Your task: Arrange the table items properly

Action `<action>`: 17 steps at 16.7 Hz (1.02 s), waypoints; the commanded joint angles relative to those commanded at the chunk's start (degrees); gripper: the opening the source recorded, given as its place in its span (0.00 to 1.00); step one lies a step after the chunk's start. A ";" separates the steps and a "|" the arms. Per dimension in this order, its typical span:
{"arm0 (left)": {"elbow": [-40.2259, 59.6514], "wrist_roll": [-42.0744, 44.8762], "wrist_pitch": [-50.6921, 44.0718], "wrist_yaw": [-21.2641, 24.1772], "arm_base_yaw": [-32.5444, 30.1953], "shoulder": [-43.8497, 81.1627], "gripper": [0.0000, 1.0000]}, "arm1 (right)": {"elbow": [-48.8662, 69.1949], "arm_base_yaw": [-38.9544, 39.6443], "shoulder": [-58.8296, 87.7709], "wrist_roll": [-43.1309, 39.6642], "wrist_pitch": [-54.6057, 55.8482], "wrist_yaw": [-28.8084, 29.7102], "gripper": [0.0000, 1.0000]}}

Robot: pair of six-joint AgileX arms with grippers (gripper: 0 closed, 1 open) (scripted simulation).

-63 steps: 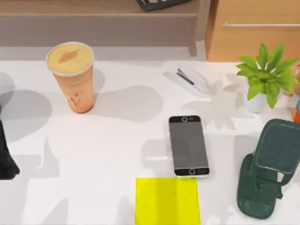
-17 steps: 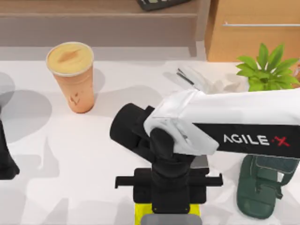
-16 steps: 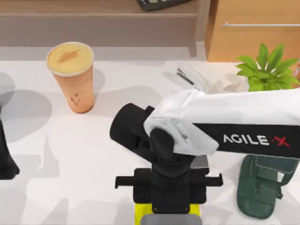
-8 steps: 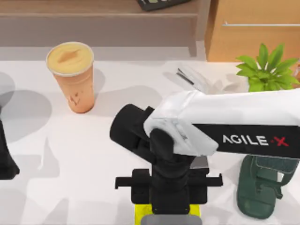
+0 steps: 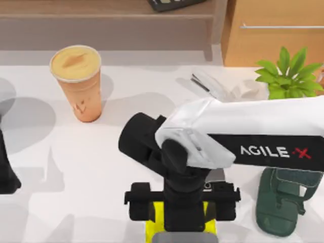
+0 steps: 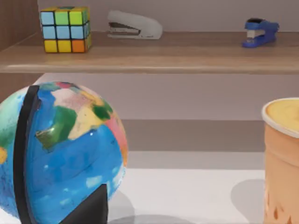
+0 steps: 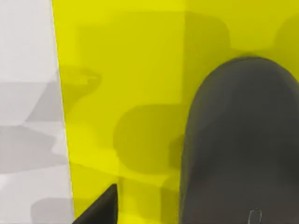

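My right arm reaches in from the right, and its gripper (image 5: 179,207) hangs over the yellow mat (image 5: 156,216) at the table's (image 5: 101,167) front edge. In the right wrist view the dark grey mouse (image 7: 238,140) lies on the yellow mat (image 7: 121,70). One black fingertip (image 7: 100,207) stands apart from it, so the gripper is open. The arm hides most of the smartphone (image 5: 216,175); a sliver shows beside the wrist. The orange-tan cup (image 5: 78,83) stands upright at the back left, also seen as the cup (image 6: 282,163). My left gripper (image 5: 7,172) is parked at the left edge, open.
A green phone stand (image 5: 278,202) sits at the front right, with a potted plant (image 5: 288,76) and white stapler (image 5: 210,83) behind it. A wooden shelf (image 5: 111,20) and cabinet (image 5: 273,30) line the back. A globe (image 6: 56,149) stands near the left gripper.
The right arm has swung in from the right, covering the phone and the yellow mat. In the last half second its gripper shifted slightly and more yellow shows beside it. The left arm stayed still.
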 joint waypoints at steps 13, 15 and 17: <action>0.00 0.00 0.00 0.00 0.00 0.00 1.00 | 4.46 -2.08 0.71 16.87 -2.22 1.87 1.00; 0.00 0.00 0.00 0.00 0.00 0.00 1.00 | 6.31 -3.27 1.91 25.93 -3.18 2.59 1.00; 0.00 0.00 0.00 0.00 0.00 0.00 1.00 | 8.24 -4.75 3.28 36.24 -4.14 3.17 1.00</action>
